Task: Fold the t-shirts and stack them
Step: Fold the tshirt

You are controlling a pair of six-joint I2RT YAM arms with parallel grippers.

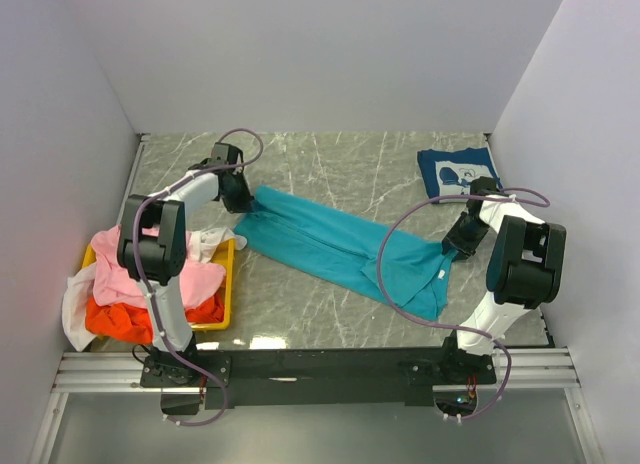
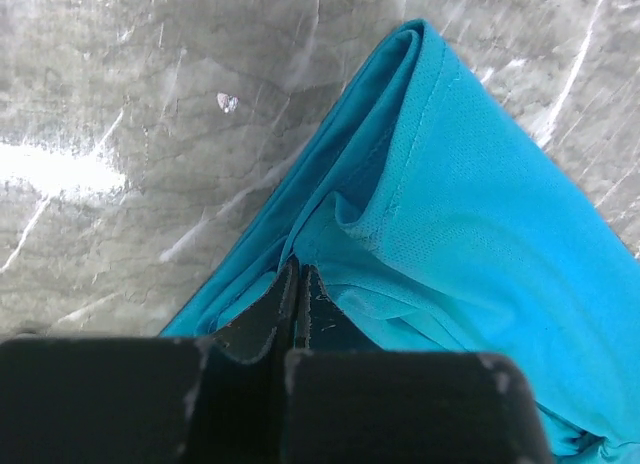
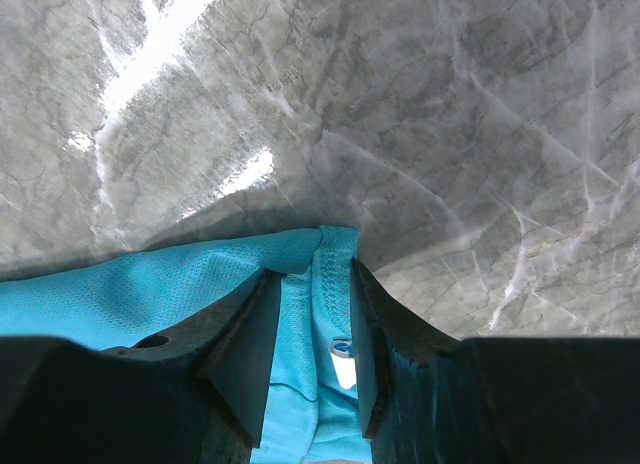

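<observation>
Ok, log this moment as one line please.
step: folding teal t-shirt | left fingers: shut on left end | right fingers: part open around right end | navy t-shirt: folded, far right | yellow tray: tees piled

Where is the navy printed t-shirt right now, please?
In the top view, the navy t-shirt lies folded at the far right corner of the table, just beyond the right gripper and apart from the teal t-shirt.

Plain teal t-shirt (image 1: 330,246), grey-veined table (image 1: 340,169)
</observation>
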